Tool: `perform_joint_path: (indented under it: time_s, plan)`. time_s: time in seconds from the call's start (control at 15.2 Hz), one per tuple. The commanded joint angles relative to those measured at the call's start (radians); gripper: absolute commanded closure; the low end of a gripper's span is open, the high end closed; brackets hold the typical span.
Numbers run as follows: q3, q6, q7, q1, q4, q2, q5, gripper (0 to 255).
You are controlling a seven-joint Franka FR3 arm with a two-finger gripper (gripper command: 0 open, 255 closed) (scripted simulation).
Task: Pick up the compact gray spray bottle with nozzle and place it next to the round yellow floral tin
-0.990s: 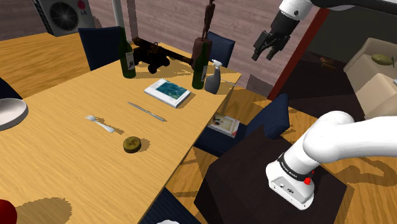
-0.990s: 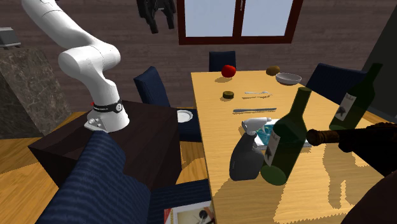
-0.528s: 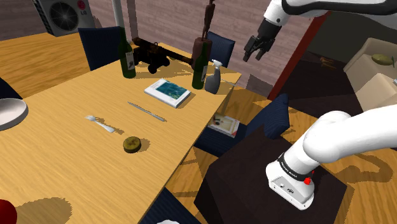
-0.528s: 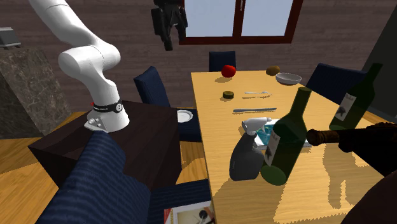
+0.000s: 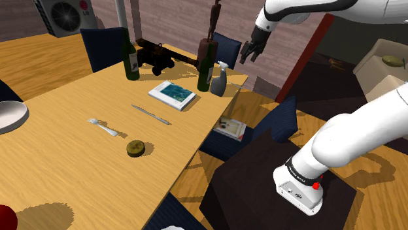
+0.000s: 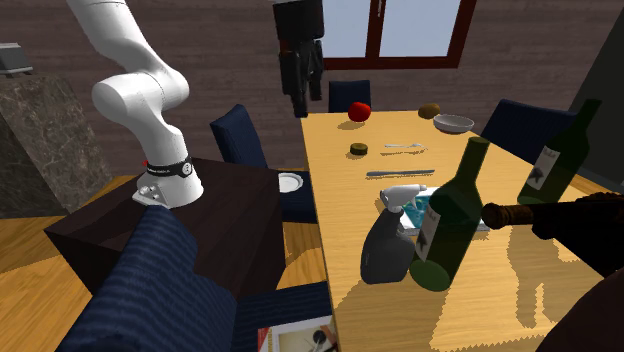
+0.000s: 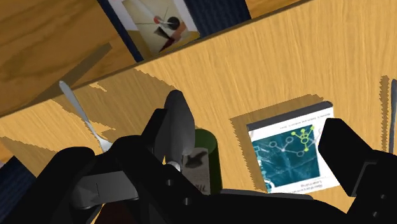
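The grey spray bottle (image 5: 219, 80) with a white nozzle stands near the table's corner, close beside a green wine bottle (image 5: 205, 70). It looms large in the second exterior view (image 6: 388, 245). The round yellowish tin (image 5: 135, 147) lies flat further along the table, also seen as a small disc (image 6: 358, 149). My gripper (image 5: 248, 51) hangs open in the air, above the bottle and off to the shoulder view's right, past the table edge (image 6: 300, 98). Below the open gripper (image 7: 248, 146), the spray bottle (image 7: 179, 125) is seen from above, near one finger.
A book (image 5: 172, 93) lies beside the bottles, with a knife (image 5: 150, 114) and fork (image 5: 103, 127) further on. A second green bottle (image 5: 131, 55) and a dark cannon-like object (image 5: 155, 56) stand at the back. Blue chairs (image 5: 278, 121) ring the table; a magazine (image 5: 230, 127) lies on one.
The arm has swung the gripper toward the shoulder view's left and lower, from over the stand side to near the table corner above the spray bottle. Its fingers stay apart.
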Motion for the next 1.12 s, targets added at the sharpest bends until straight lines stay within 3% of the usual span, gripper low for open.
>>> perform_joint_path:
  time_s: [0.0, 0.4, 0.86, 1.06]
  plan:
    - [-0.018, 0.021, -0.048, 0.004, 0.052, 0.082, 0.015, 0]
    - [-0.052, 0.051, -0.191, -0.007, 0.237, 0.33, 0.081, 0]
    - [-0.046, 0.026, -0.324, -0.056, 0.517, 0.623, 0.155, 0]
    - [-0.043, 0.061, -0.327, -0.055, 0.495, 0.636, 0.16, 0]
